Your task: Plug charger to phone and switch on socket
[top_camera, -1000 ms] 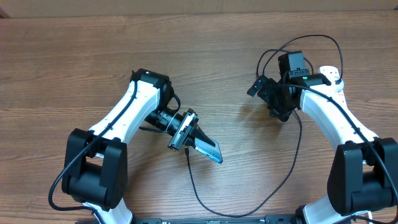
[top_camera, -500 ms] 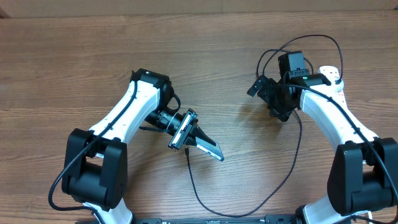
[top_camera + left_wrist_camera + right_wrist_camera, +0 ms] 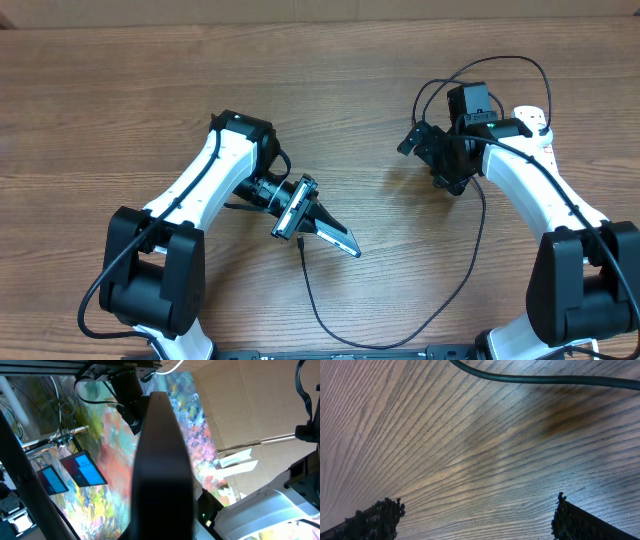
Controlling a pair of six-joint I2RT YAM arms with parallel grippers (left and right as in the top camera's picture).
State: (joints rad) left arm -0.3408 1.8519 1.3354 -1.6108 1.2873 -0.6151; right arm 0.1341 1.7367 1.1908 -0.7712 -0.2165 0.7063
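Overhead, left of table [image 3: 120, 80] centre: left gripper [image 3: 303, 215] clamped on phone [image 3: 338, 241], tilted, its low end clear of charger cable [image 3: 400, 340]. Left wrist: phone edge-on between jaws. Right wrist: right gripper [image 3: 477, 522] spread wide over bare table, likely free for socket, which is unseen.

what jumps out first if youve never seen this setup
The left gripper, near the middle of the wooden table, is shut on a slim phone held at a tilt. A thin black cable loops from beside the phone toward the front edge and up to the right arm, where the right gripper hangs open over bare wood.
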